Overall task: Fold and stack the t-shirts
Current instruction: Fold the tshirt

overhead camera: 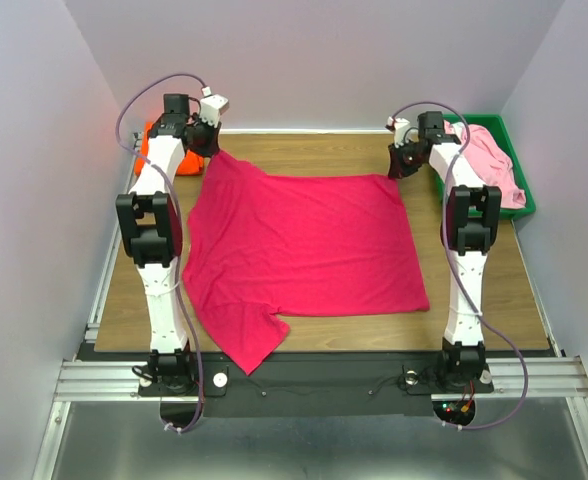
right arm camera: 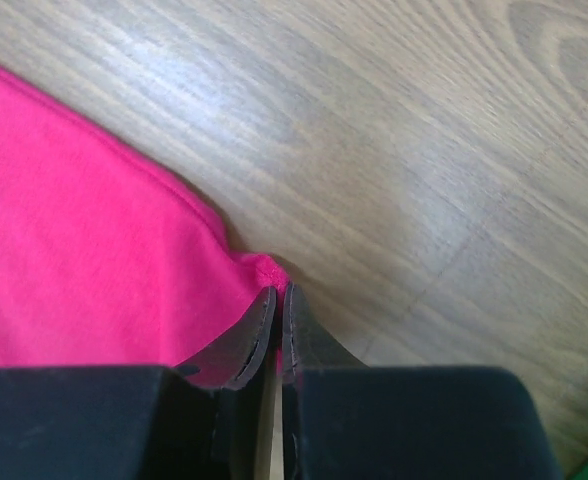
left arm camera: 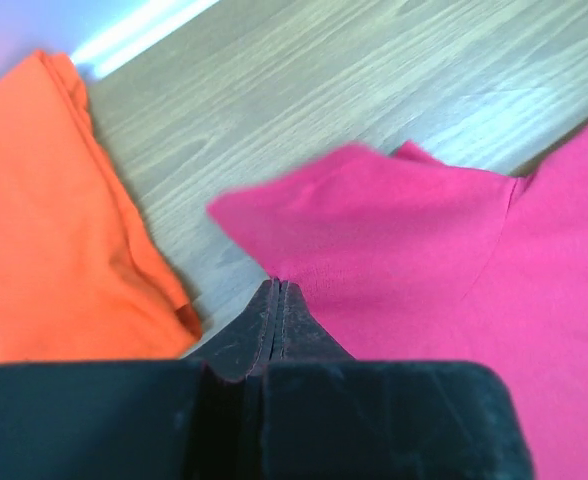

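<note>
The crimson t-shirt (overhead camera: 304,245) lies spread flat over the middle of the worktop (overhead camera: 494,290). Its sleeves point toward the left edge and its hem runs along the right side, and the nearer sleeve trails toward the near edge. Lying open like this, its whole outline can be reached, which suits a first fold.

The left gripper (left arm camera: 277,285) is at the shirt's far-left corner, at the outer end of the far sleeve. Its fingers are pressed together with a pinch of crimson cloth at their tips. The right gripper (right arm camera: 277,292) is at the far-right corner, with its fingers closed on the hem corner. Holding both far corners at once looks like preparation to lift that edge evenly and bring it toward the near edge. A level lift should let the cloth fold without twisting, but both pinches are shallow and a corner could slip free.

The orange t-shirt (left arm camera: 44,220) sits folded in the far-left corner of the worktop, just beside the left gripper. It probably marks where the stack will go. The pale pink t-shirt (overhead camera: 489,165) lies bunched in the green tray (overhead camera: 509,212) at the far-right corner and has not been folded yet.
</note>
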